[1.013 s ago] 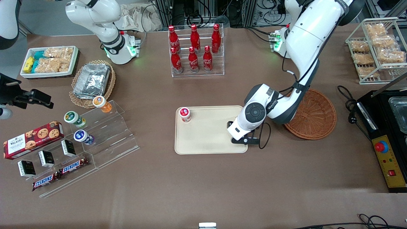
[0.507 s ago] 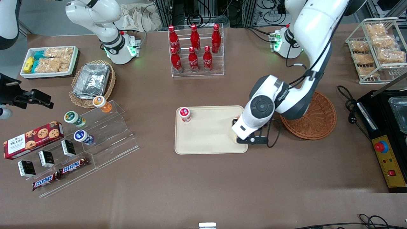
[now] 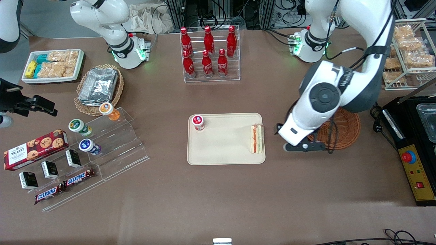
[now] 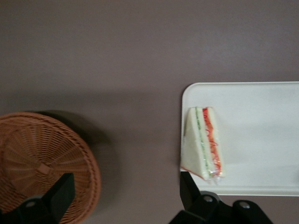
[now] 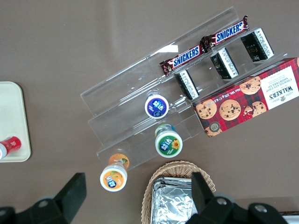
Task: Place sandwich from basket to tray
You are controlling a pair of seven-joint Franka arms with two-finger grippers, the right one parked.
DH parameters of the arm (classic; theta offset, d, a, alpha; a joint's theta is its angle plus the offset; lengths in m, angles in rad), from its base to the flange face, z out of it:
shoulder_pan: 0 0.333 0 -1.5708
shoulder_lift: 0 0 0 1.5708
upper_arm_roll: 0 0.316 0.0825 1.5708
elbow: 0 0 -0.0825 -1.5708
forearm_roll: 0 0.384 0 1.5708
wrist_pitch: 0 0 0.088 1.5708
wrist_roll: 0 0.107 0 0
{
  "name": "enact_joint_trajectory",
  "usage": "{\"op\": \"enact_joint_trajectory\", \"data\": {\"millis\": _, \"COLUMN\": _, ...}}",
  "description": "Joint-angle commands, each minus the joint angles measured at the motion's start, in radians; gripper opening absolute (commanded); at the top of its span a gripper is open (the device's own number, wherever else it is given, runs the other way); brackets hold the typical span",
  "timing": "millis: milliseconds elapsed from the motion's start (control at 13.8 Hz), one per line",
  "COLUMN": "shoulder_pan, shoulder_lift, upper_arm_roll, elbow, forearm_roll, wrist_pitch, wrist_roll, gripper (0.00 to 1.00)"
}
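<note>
Directions are by the clock face of the front view, with 12 o'clock pointing away from that camera.

The sandwich [image 3: 257, 138] lies on the tray [image 3: 221, 149], at 3 o'clock from the tray's middle and close against the rim at that end. Its cut edge faces up, so the red and green stripes of the filling show between the white bread. In the wrist view the sandwich [image 4: 204, 142] has one corner reaching the tray's [image 4: 261, 116] rim, or a little over it; I cannot tell which. Nothing touches the sandwich.

The gripper [image 4: 124, 189] hangs above the bare table [image 3: 218, 197], at 3 o'clock from the sandwich, between the tray and the basket [image 3: 344, 129]. Its two black fingers [image 4: 60, 196] stand wide apart and there is nothing between them. One finger shows over the basket's [image 4: 42, 158] rim and the other over the tray's corner near the sandwich. In the front view the white arm covers a part of the basket.

The basket stands on the table at 3 o'clock from the tray, apart from it.

A small cup [image 3: 198, 121] with a red lid stands on the tray in its 10 o'clock corner, well apart from the sandwich. At 12 o'clock from the tray a clear rack holds red bottles [image 3: 209, 54].
</note>
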Motion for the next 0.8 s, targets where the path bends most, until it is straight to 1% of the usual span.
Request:
{"op": "enact_joint_trajectory", "data": {"millis": 0, "shoulder_pan": 0.082, "shoulder_lift": -0.076, "upper_arm_roll": -0.006, "elbow": -0.025, "forearm_roll": -0.001, "wrist_pitch": -0.052, "wrist_roll": 0.109, "gripper": 0.99}}
{"op": "enact_joint_trajectory", "data": {"millis": 145, "shoulder_pan": 0.147, "shoulder_lift": -0.102, "upper_arm_roll": -0.006, "elbow": -0.018, "forearm_roll": -0.002, "wrist_pitch": -0.095, "wrist_roll": 0.198, "gripper": 1.0}}
{"op": "enact_joint_trajectory", "data": {"millis": 289, "shoulder_pan": 0.191, "shoulder_lift": -0.138, "upper_arm_roll": 0.002, "elbow": -0.025, "forearm_roll": -0.006, "wrist_pitch": -0.102, "wrist_roll": 0.277, "gripper": 1.0}}
{"op": "enact_joint_trajectory", "data": {"millis": 507, "shoulder_pan": 0.195, "shoulder_lift": -0.184, "upper_arm_roll": 0.084, "elbow": -0.025, "forearm_roll": -0.018, "wrist_pitch": -0.129, "wrist_roll": 0.354, "gripper": 1.0}}
{"op": "enact_joint_trajectory", "data": {"millis": 651, "shoulder_pan": 0.191, "shoulder_lift": -0.213, "upper_arm_roll": 0.159, "elbow": -0.025, "forearm_roll": -0.09, "wrist_pitch": -0.141, "wrist_roll": 0.449, "gripper": 1.0}}
{"op": "enact_joint_trajectory", "data": {"millis": 724, "shoulder_pan": 0.19, "shoulder_lift": -0.222, "upper_arm_roll": 0.196, "elbow": -0.026, "forearm_roll": -0.113, "wrist_pitch": -0.144, "wrist_roll": 0.498, "gripper": 1.0}}
